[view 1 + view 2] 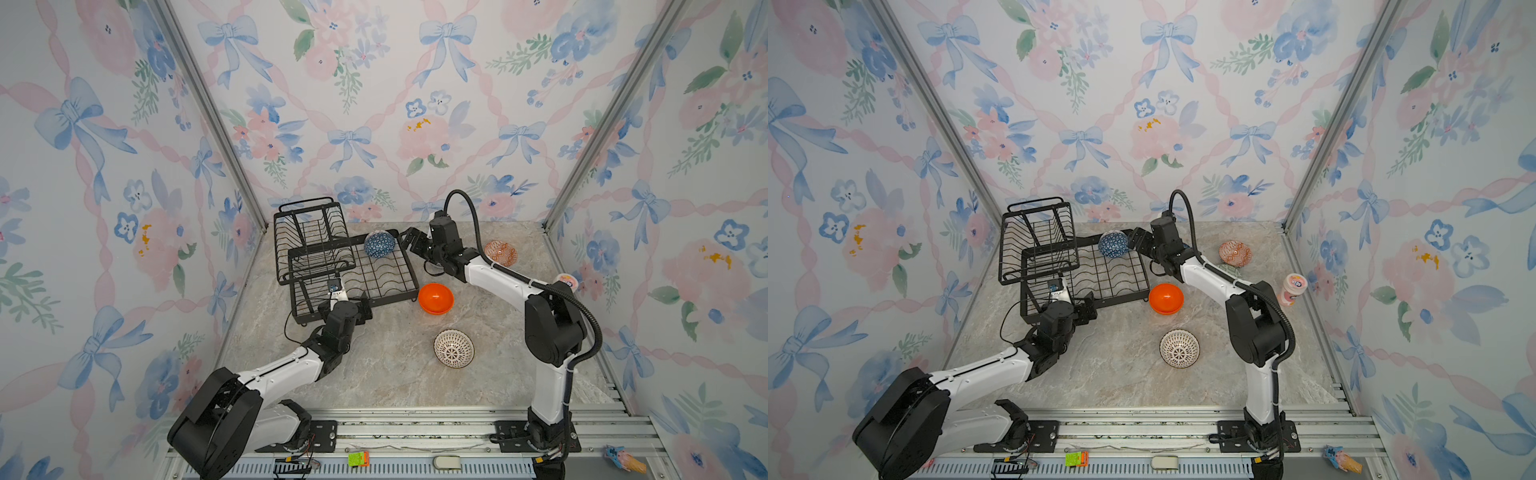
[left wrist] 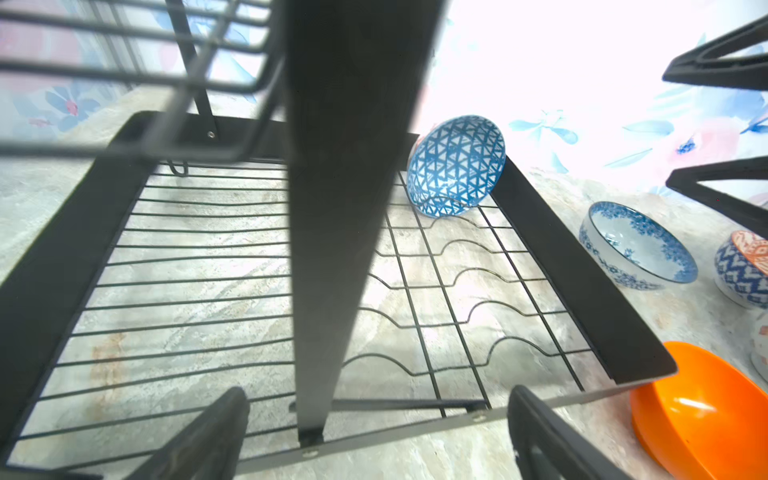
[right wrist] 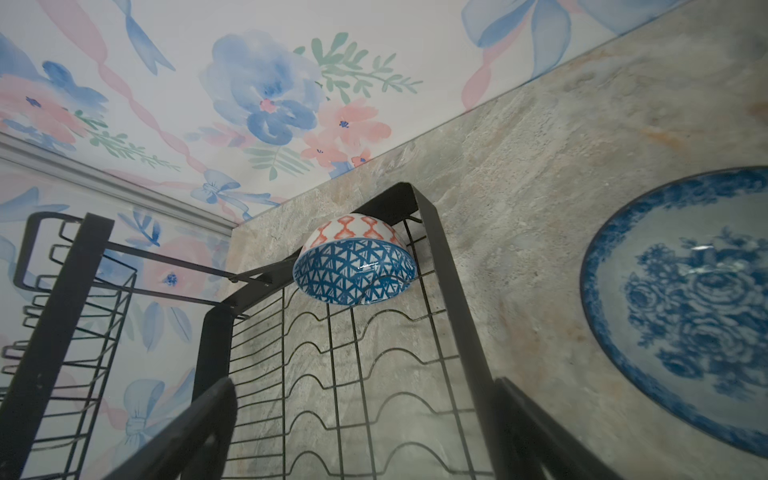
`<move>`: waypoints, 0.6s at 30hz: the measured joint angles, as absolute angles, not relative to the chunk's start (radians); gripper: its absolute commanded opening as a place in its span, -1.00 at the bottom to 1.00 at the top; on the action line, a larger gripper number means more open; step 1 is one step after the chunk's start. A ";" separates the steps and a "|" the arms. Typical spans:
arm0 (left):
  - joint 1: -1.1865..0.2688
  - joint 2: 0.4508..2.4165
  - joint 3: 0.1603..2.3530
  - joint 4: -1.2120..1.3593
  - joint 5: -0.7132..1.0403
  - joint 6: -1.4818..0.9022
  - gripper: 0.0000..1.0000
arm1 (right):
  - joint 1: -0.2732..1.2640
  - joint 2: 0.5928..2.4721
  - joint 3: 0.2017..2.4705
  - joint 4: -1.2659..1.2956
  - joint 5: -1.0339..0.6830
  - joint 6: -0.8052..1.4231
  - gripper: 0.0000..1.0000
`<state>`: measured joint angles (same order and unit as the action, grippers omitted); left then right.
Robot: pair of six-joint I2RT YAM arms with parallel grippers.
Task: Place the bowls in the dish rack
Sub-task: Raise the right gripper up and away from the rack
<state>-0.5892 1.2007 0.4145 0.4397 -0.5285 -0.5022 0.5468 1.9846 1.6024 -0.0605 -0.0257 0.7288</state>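
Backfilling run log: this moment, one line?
blue geometric bowl: on its side in dish rack base tray | orange bowl: on table | left gripper: open, empty | right gripper: open, empty

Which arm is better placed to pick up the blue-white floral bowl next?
Probably right: the floral bowl lies beside the open right gripper; the left gripper sits at the dish rack's near rim.
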 measured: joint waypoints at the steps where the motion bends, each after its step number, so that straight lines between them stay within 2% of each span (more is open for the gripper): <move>1: -0.602 1.186 0.413 0.425 -0.526 -0.507 0.96 | 0.547 1.985 1.630 -0.122 -0.030 0.684 0.93; 7: -0.660 1.107 0.396 0.352 -0.521 -0.542 0.96 | 0.552 2.001 1.767 -0.349 -0.030 0.508 0.99; 12: -0.696 1.016 0.362 0.271 -0.519 -0.580 0.96 | 0.570 2.061 1.818 -0.449 -0.022 0.416 0.74; 18: -0.700 0.905 0.330 0.188 -0.507 -0.593 0.96 | 0.602 2.171 1.832 -0.521 0.007 0.376 0.53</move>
<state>-0.7002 0.9054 0.3298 0.1883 -0.5068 -0.5930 0.6022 2.1712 1.8324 -0.5209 0.0074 0.3756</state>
